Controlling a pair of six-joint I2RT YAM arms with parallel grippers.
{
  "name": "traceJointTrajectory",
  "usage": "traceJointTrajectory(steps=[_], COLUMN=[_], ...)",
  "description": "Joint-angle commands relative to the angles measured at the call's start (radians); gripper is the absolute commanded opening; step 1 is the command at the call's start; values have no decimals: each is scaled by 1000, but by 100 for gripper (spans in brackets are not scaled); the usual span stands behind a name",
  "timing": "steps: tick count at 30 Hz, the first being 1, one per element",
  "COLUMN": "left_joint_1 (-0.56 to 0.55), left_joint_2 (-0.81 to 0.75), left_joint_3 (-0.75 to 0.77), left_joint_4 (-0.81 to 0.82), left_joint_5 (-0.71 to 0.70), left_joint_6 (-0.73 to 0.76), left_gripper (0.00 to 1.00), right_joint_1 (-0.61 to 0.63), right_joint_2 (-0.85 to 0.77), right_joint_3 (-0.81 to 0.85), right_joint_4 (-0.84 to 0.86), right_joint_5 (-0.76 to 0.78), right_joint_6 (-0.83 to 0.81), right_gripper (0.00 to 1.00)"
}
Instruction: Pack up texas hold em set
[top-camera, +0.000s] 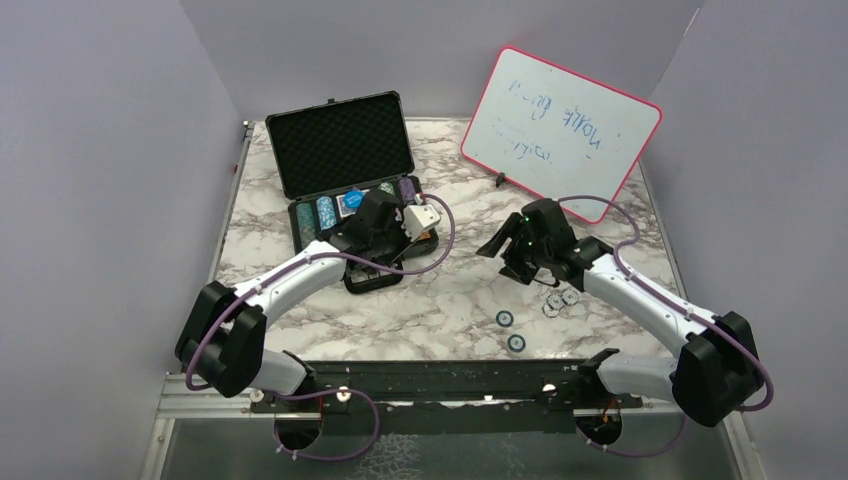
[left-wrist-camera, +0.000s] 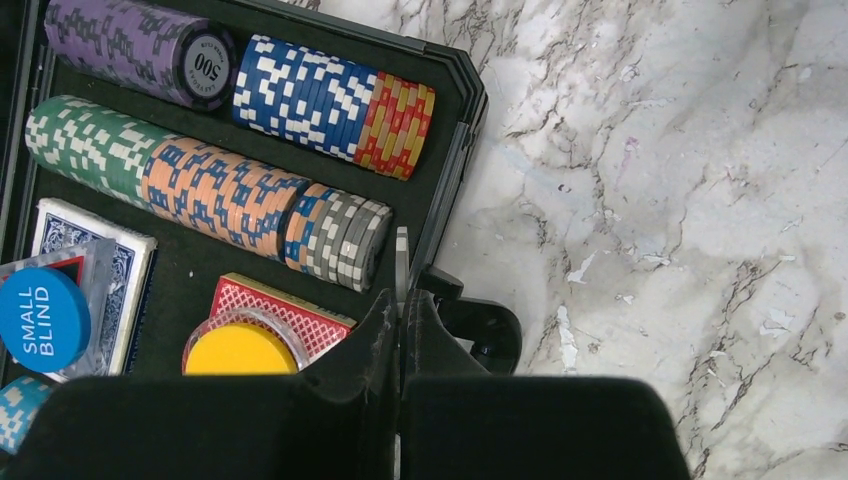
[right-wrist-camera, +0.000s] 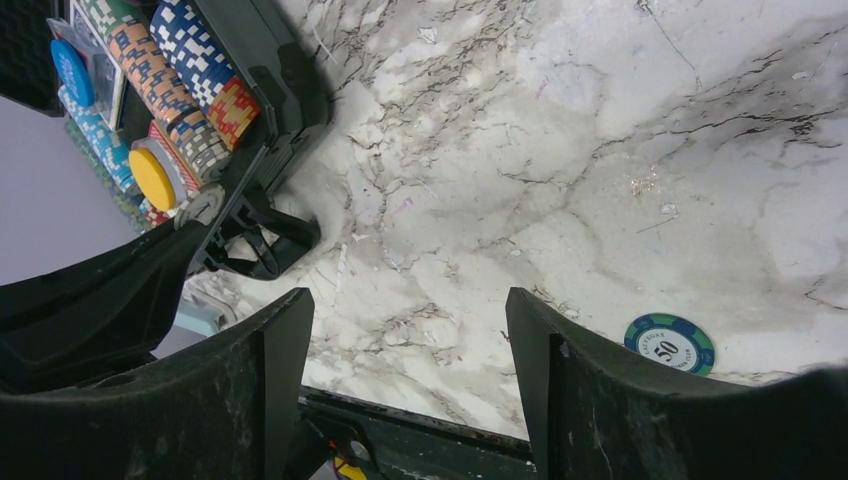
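From above, the black case is seen open at the far left of the marble table, its foam-lined lid raised. The left gripper is positioned over its near right corner. The right gripper is poised above the marble to the right of the case, with loose chips scattered near it, and a pink-framed whiteboard is propped at the far right. In the left wrist view, the fingers are pressed onto a thin grey chip, held edge-on by the case's rim. Chip rows, a blue-backed deck, a red-backed deck, a blue button and a yellow button are packed in the tray. In the right wrist view, the fingers are spread wide over bare marble, and a 50 chip is seen lying flat just beside one of them.
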Motion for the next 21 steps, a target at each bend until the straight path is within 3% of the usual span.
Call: traceJointTrajectory(steps=[1,9,16,21], left_joint_1=[1,2,4,4], left_joint_2=[24,124,115,87], left_joint_3=[28,110,82,64], left_joint_4=[39,54,50,49], left_joint_5=[-39,-116,-180,-208], left_joint_6=[6,40,126,133], left_gripper=[0,0,1,12], right_joint_1=[-6,-4,-5,-5], right_joint_2=[-16,-15,-34,-31], right_joint_3=[-11,-19,-28,-20], right_joint_4=[-15,-11,-25,-40], right_joint_5=[11,3,15,17], right_joint_6=[5,4,10,5], right_gripper=[73,73,73,73])
